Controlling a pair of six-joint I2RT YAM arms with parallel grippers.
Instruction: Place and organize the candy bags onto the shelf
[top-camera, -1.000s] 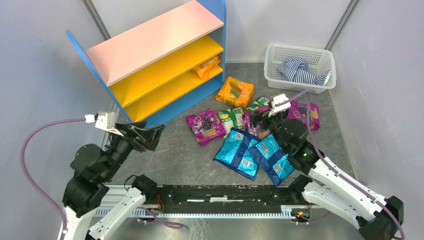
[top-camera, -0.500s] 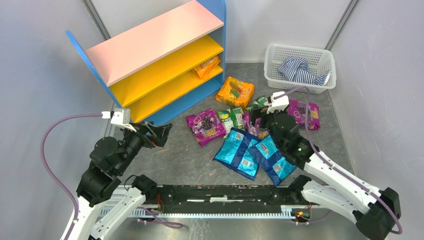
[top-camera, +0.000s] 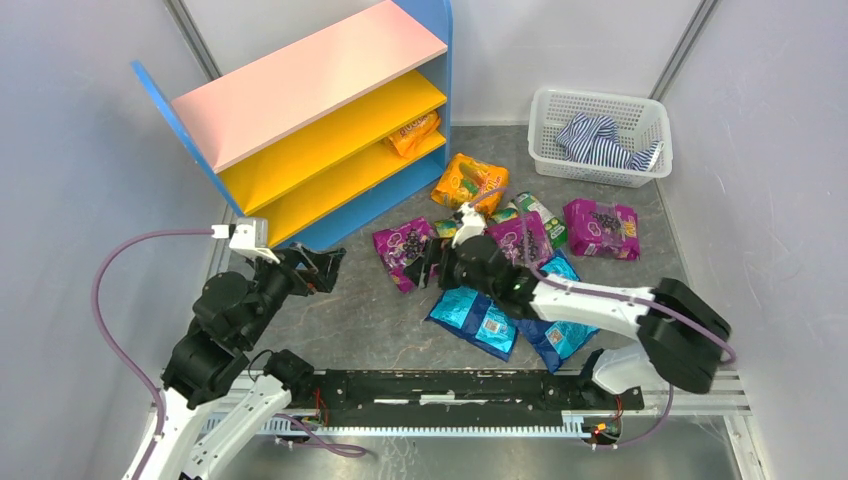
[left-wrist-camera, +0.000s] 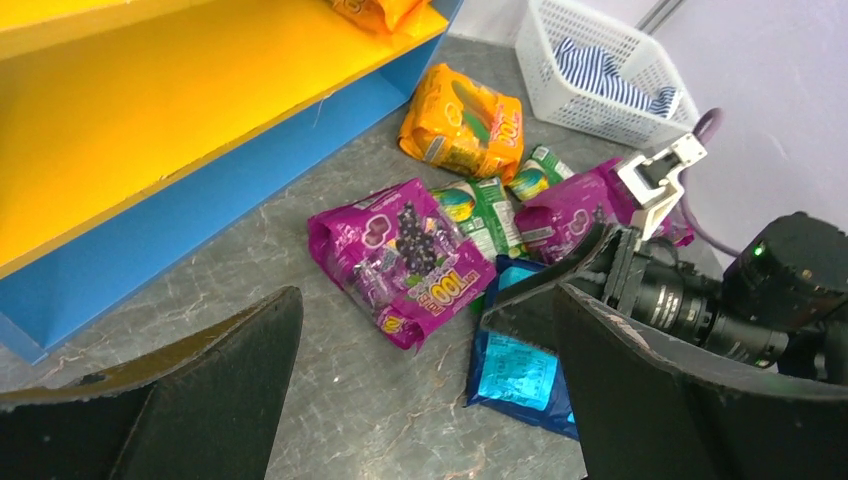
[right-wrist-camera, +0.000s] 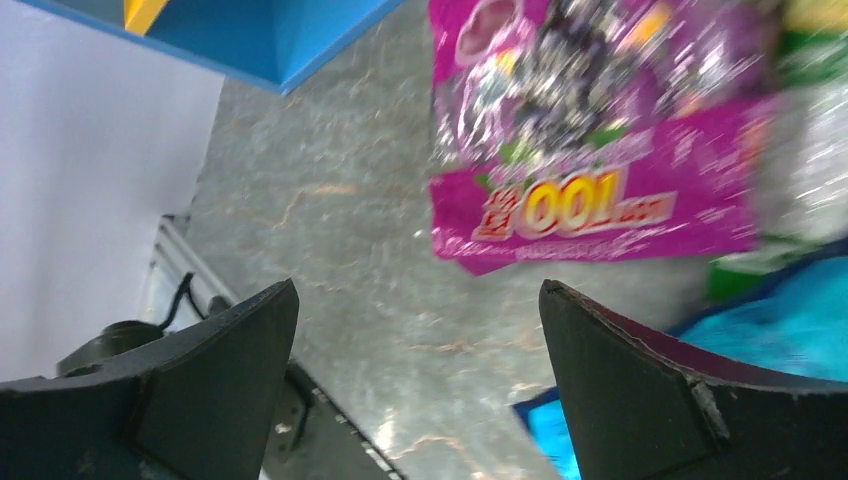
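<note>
1 orange bag is lying in the shelf, other bags right of it, cloth in the basket. Nothing is being gripped by the wide-open left gripper or right gripper.

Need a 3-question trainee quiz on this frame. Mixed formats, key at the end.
1. True or false: the left gripper and the right gripper are both open and hold nothing.
2. Multiple choice: what lies in the white basket? A) a striped cloth B) a blue packet C) a purple packet
3. Fill in: the one candy bag visible on the shelf is ____ in colour.

Key: 1 true; 2 A; 3 orange.
</note>
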